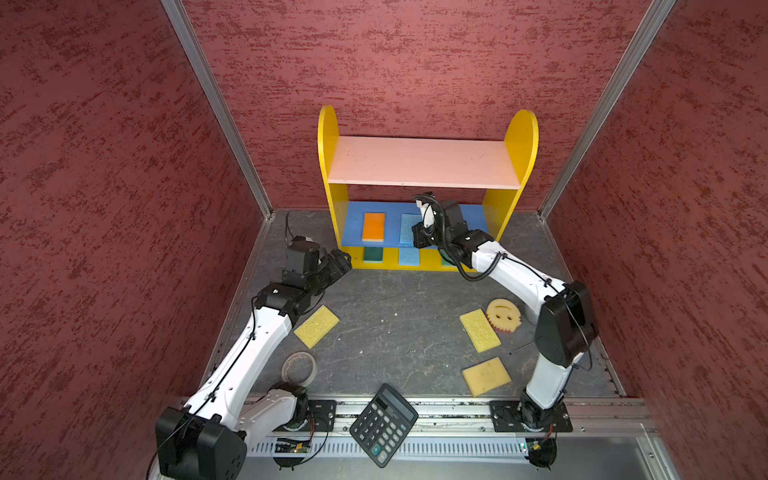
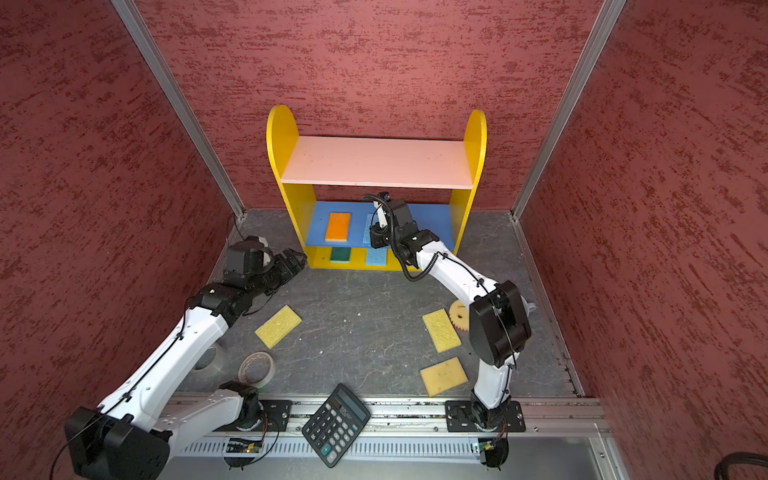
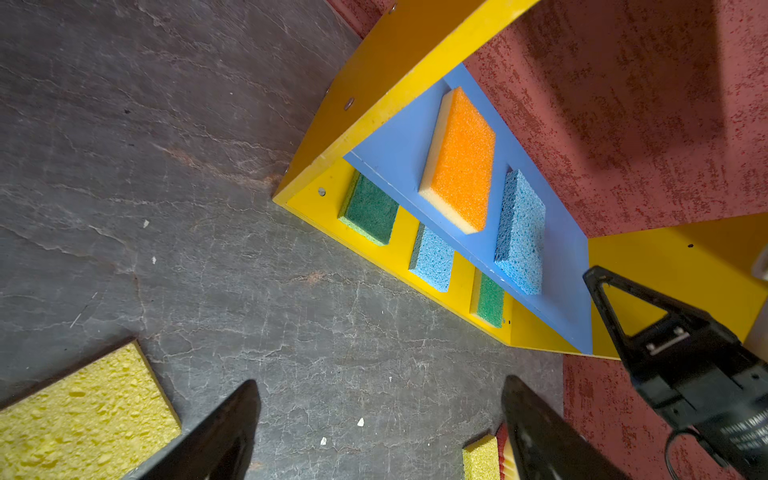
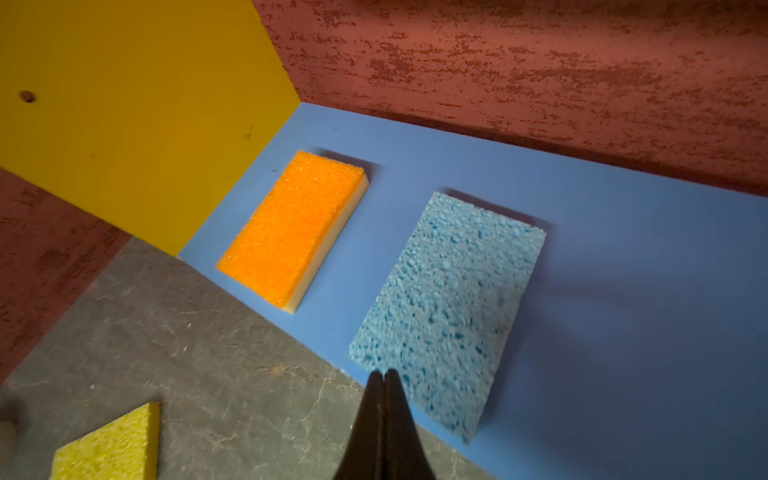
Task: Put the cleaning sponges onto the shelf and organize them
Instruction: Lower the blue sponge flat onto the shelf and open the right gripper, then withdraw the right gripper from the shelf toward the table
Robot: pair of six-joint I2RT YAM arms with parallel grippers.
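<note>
Right hand (image 4: 384, 376), closed empty, at near short edge of flat blue rectangular foam sponge (image 4: 449, 307); long axis runs near-to-far.

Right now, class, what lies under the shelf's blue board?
On the yellow bottom lie a green sponge, a blue sponge and a second green sponge. The blue board covers their rear parts; anything behind is hidden.

orange sponge (image 4: 291, 230), blue sponge (image 4: 446, 307), mottled red walls (image 1: 104, 166)
</note>
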